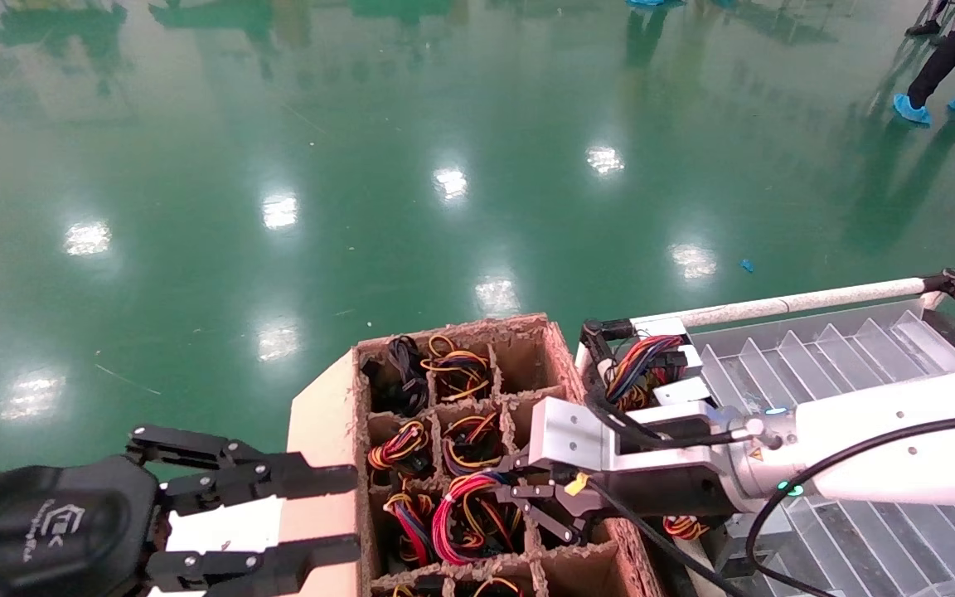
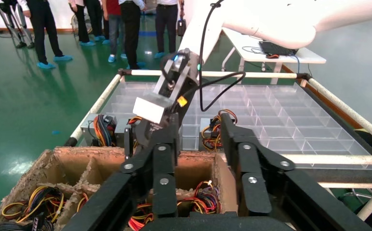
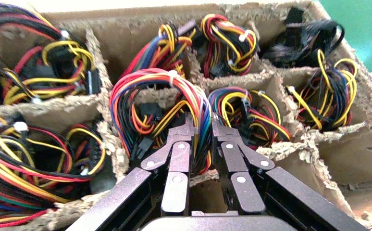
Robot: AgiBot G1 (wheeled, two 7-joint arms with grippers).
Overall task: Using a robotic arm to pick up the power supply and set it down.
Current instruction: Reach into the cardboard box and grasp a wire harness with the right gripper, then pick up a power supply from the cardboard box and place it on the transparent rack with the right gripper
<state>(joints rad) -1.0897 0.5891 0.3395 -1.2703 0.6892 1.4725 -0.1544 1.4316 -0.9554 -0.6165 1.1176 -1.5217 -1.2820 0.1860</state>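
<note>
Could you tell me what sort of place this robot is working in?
Probably a factory or assembly floor: glossy green floor, a divided cardboard box of wired power supplies, a clear compartment tray, and people in blue shoe covers.

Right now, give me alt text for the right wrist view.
The right gripper pinches a looped wire bundle standing up from a cardboard box with dividers. Neighbouring compartments hold similar red, yellow and black wires.

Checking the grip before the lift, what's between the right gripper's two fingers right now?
In the right wrist view, the right gripper's fingers pinch the power supply's red, blue and yellow wire loop; nothing else lies between.
</note>
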